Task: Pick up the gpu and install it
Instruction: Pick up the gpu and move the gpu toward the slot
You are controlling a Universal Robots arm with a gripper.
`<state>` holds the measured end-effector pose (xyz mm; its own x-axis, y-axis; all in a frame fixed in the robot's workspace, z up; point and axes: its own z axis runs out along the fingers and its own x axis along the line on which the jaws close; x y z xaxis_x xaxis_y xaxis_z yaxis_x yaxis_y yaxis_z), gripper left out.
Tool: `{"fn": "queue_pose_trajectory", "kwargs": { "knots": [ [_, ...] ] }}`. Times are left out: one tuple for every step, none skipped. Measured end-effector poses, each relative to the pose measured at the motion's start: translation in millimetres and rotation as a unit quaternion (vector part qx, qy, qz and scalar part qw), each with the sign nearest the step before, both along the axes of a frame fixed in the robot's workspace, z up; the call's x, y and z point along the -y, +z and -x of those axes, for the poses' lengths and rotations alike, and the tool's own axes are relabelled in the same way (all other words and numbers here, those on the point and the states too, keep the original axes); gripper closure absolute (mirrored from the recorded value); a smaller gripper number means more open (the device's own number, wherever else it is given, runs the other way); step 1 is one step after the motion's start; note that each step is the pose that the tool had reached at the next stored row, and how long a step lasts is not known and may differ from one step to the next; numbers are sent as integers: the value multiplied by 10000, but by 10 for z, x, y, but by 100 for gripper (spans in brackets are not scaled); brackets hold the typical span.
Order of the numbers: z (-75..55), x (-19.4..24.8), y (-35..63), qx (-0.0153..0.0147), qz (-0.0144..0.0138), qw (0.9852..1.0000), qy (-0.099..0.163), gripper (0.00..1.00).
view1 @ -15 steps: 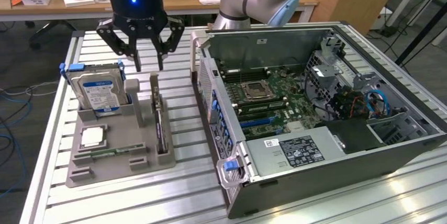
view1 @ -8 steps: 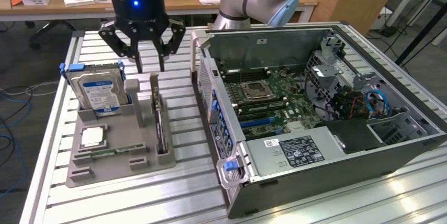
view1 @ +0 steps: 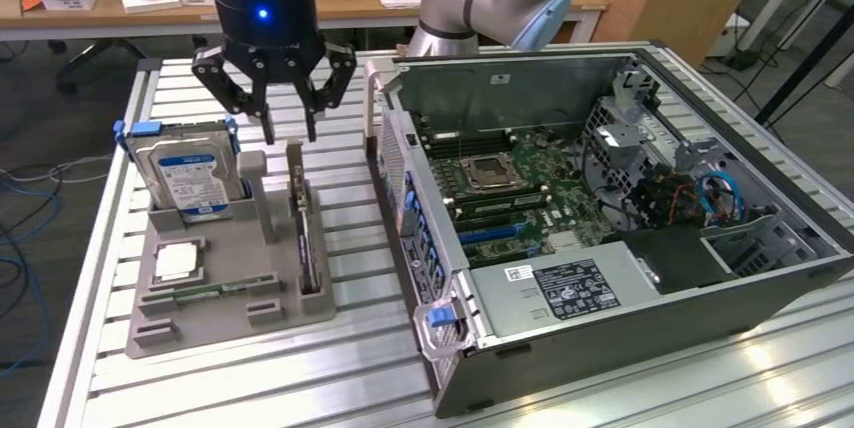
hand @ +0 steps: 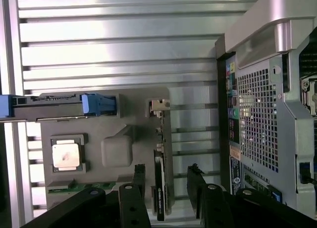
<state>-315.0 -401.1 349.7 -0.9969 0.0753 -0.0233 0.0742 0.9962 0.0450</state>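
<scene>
The gpu (view1: 308, 240) is a thin dark card standing on edge in a slot of the grey holder (view1: 254, 278), with its metal bracket at the far end. My gripper (view1: 290, 134) hangs open just above that far end and is not touching the card. Seen from the wrist, the gpu (hand: 159, 183) runs between my two black fingers (hand: 140, 174), with a gap on each side, and my gripper (hand: 167, 177) holds nothing.
On the same holder sit a blue-labelled hard drive (view1: 194, 173), a square processor (view1: 178, 261) and a green memory stick (view1: 200, 291). The open computer case (view1: 747, 278) with its motherboard (view1: 514, 188) lies at the exterior view's right, on a slatted metal table (view1: 267, 378).
</scene>
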Motion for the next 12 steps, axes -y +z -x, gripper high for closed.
{"fn": "queue_pose_trajectory", "kwargs": {
  "knots": [
    [-1, 3, -6, 0, 0, 10000, 0, 53],
    [-2, 7, -12, 0, 0, 10000, 0, 53],
    [-2, 12, -18, -1, 1, 10000, 0, 53],
    [-3, 16, -25, -1, 0, 10000, 0, 53],
    [-4, 21, -33, 0, 0, 10000, 0, 53],
    [-5, 26, -39, 0, 0, 10000, 0, 53],
    [-6, 30, -46, 0, 0, 10000, 0, 53],
    [-6, 34, -52, 0, 0, 10000, 0, 53],
    [-7, 38, -58, 0, 0, 10000, 0, 53],
    [-8, 42, -65, 0, 0, 10000, 0, 53],
    [-9, 46, -72, 0, 0, 10000, 0, 53],
    [-10, 51, -78, 0, 0, 10000, 0, 53]
  ]
}}
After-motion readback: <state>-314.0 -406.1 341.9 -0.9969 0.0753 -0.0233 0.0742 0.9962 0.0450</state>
